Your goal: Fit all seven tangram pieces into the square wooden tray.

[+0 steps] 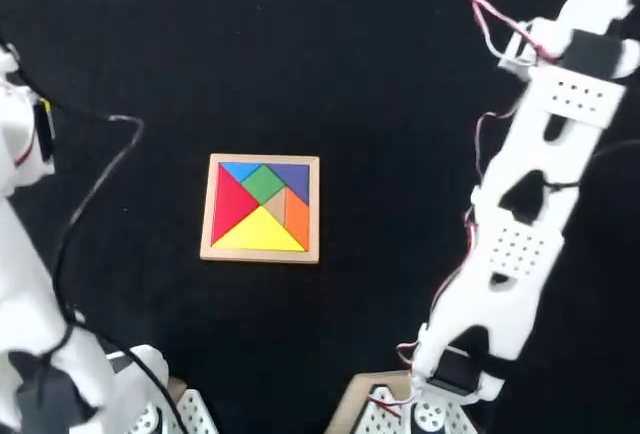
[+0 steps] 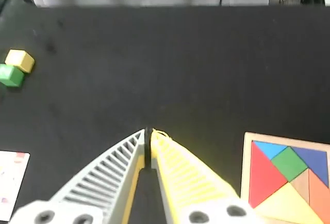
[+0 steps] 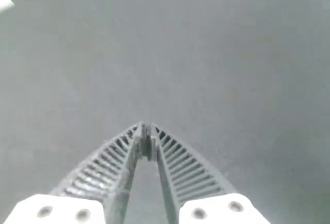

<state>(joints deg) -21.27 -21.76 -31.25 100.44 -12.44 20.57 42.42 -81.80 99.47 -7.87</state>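
Left end effector (image 2: 149,131) clenched tight, tips pressed together, nothing pinched between them, hanging over bare black worktop (image 2: 170,69), most likely for want of any loose piece to fetch. Close by on one side, one white card (image 2: 11,182); on the other, the square wooden tray (image 2: 246,167), flat on the cloth and well apart from the tips. Right end effector (image 3: 146,126) clenched the same way, carrying nothing, over plain cloth. Over to the high view: tray central between the two arms, presumably for easy reach from either side, and packed edge to edge. Counting from the arm bases outward: yellow triangle (image 1: 262,232) along the near rim, red triangle (image 1: 232,209) on the left arm's side, orange parallelogram (image 1: 297,216) on the right arm's, tan triangle (image 1: 276,206) wedged mid-tray, green square (image 1: 264,184) beyond it, light blue triangle (image 1: 238,170) and dark blue triangle (image 1: 292,176) across the far rim. Seven pieces: five triangles, one square, one parallelogram. No gap visible, none lying outside. Looks like a finished job, with both arms held clear, probably to avoid a knock. Farthest out, two small blocks side by side, seemingly touching: one yellow block (image 2: 20,60), one green block (image 2: 10,75), no part of the puzzle by the look of it.
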